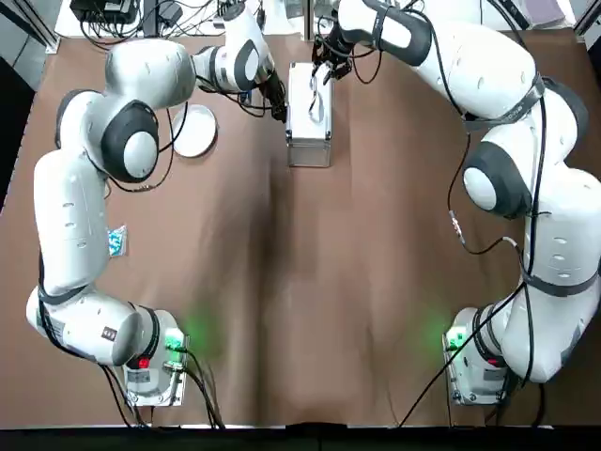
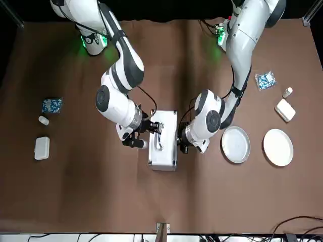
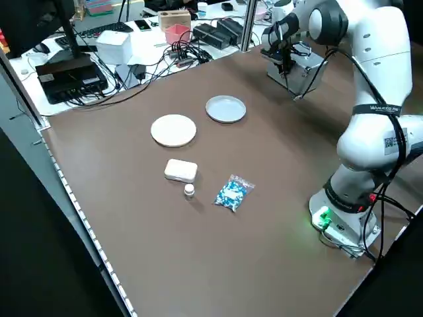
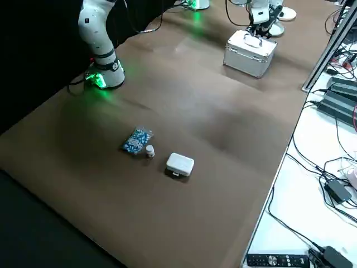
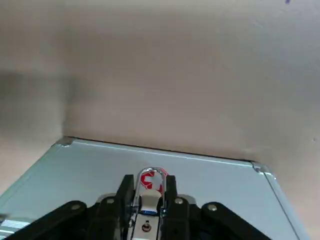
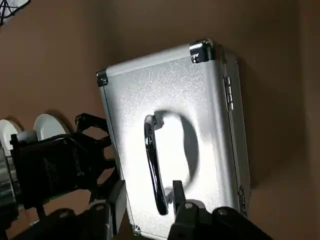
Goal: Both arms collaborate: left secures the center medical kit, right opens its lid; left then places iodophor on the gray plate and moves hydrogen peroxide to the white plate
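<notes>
Top view: the case (image 1: 309, 117) sits mid-table at the far side, lid down. My left fingers (image 1: 279, 103) press its side; my right fingers (image 1: 322, 73) hover over the handle.

Front view: gray plate (image 2: 235, 144) and white plate (image 2: 278, 147) are both bare. Nothing is placed yet.

Left wrist view: my left fingers are clamped on the case's latch.

Right wrist view: my right fingers stand apart, straddling the handle (image 6: 153, 162). Contents unseen; opening remains.
</notes>
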